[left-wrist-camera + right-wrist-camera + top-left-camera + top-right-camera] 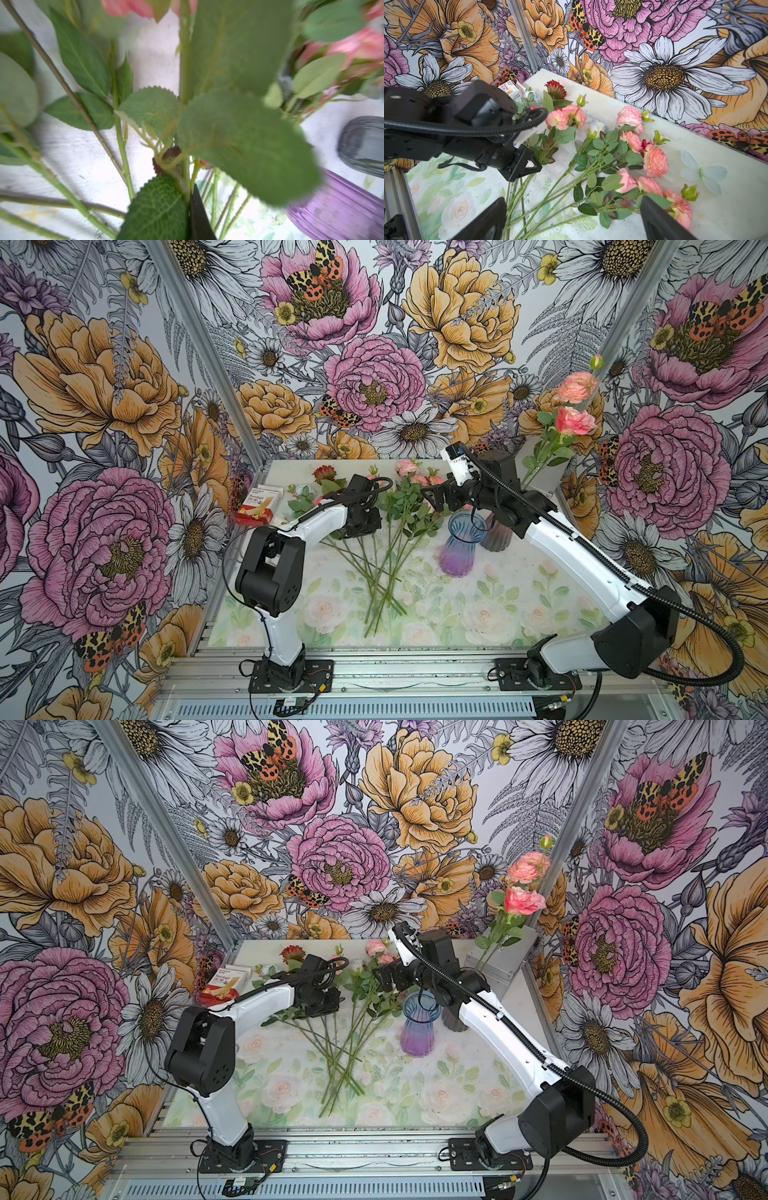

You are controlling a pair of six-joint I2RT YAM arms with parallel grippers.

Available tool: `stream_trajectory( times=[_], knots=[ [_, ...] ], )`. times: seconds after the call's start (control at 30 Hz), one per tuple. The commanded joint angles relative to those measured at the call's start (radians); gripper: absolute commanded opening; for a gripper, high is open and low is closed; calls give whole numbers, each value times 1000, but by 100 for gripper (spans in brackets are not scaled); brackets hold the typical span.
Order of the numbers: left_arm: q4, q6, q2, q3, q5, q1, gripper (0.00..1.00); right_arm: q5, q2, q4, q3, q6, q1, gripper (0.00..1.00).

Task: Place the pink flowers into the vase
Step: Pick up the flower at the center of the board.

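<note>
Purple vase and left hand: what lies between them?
Between the purple vase and the left hand lie leafy stems of the pink flowers; both top views show it.

Both top views high, down onto the table [519, 593] (near-identical); wrist views low, closer.

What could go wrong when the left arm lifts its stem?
The left end effector is shut on a leafy stem inside the crossed pile of pink flowers; lifting may drag neighbours along.
The purple vase stands close beside the pile; a swinging long stem could tip it.
The open right end effector above the blooms may block the path.
</note>
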Motion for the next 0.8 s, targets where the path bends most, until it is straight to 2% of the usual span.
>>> stream_trajectory(
  times=[0.0,0.17,0.27,0.37,0.53,0.67,0.77],
  knots=[
    [46,67,-137,53,-103,11,0,10,-20,11,5,27,-6,99],
    [220,94,-283,26,-119,19,0,-29,-36,10,6,30,-10,99],
    [328,63,-329,31,-89,15,0,-53,-39,16,10,38,-8,99],
    [412,11,-337,57,-60,-9,0,-98,-35,25,17,57,-8,97],
    [539,-92,-317,93,-12,-41,0,-161,-34,40,19,85,-3,88],
    [568,-112,-291,136,-13,-83,0,-220,-35,55,20,98,8,81],
    [568,-125,-260,180,-2,-126,0,-216,-27,58,26,94,26,76]
  ],
)
